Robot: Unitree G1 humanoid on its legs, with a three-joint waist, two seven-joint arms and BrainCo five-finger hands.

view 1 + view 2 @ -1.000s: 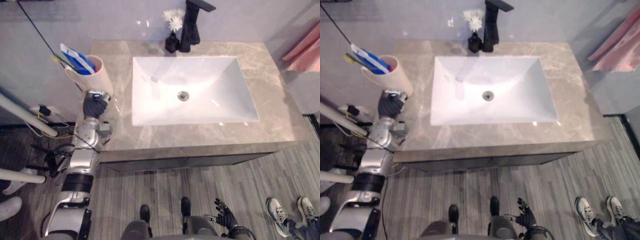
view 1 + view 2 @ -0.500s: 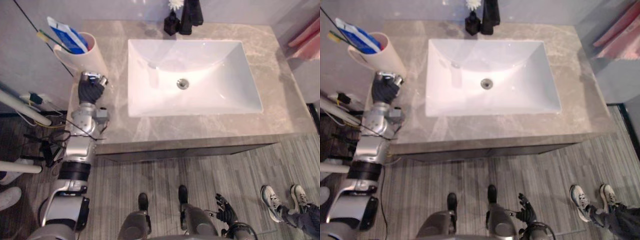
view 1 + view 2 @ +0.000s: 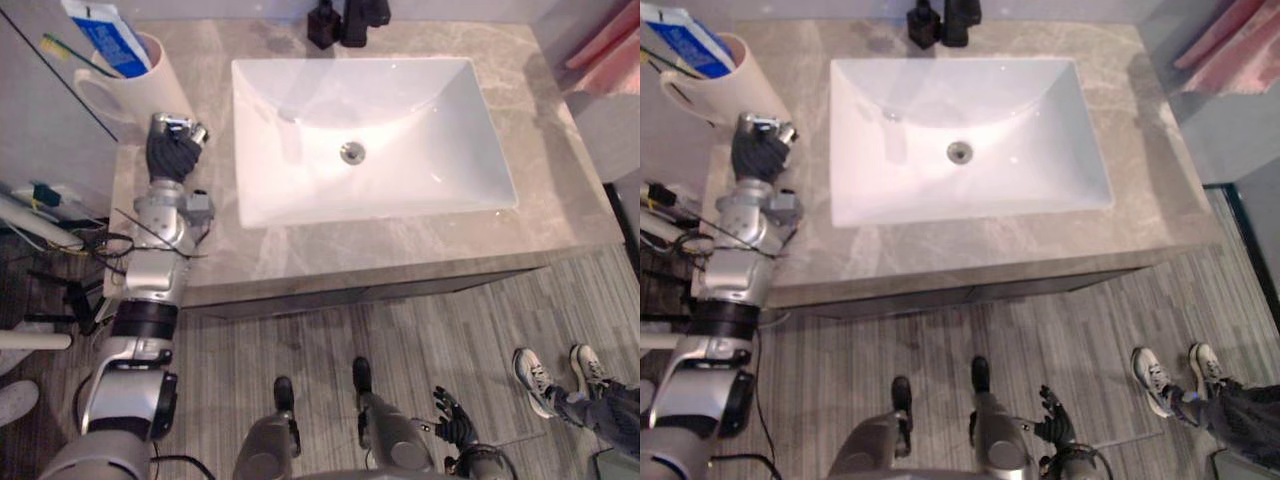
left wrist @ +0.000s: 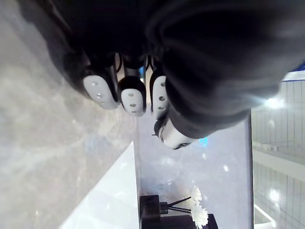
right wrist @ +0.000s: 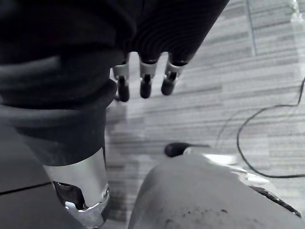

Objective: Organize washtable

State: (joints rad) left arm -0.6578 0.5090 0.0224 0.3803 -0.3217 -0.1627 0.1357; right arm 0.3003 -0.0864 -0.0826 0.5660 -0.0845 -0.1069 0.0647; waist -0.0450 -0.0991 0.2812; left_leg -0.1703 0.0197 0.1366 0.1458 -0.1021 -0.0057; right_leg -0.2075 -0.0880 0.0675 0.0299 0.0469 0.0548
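We are finding the cup [image 3: 135, 85] standing upright at the desk's [image 3: 215, 250] far left corner, a toothpaste tube [image 3: 100, 30] and a toothbrush [image 3: 62, 50] leaning out of it toward the left; the desk's left edge is running close beside it. The left hand [image 3: 172, 152] is sitting just on the near side of the cup, which is lying straight ahead of it; we cannot tell whether they are touching. In the left wrist view its fingers [image 4: 132, 98] are curling in side by side, pinching nothing. We are judging this arm far the nearer for any regrasp. The sink [image 3: 450, 150] is taking up the middle, leaving a narrow strip by the cup; the faucet [image 3: 355, 10] is standing behind it; wider bare desk is lying to its right. The right hand [image 3: 455, 430] is hanging low over the floor, fingers loose and apart, holding nothing.
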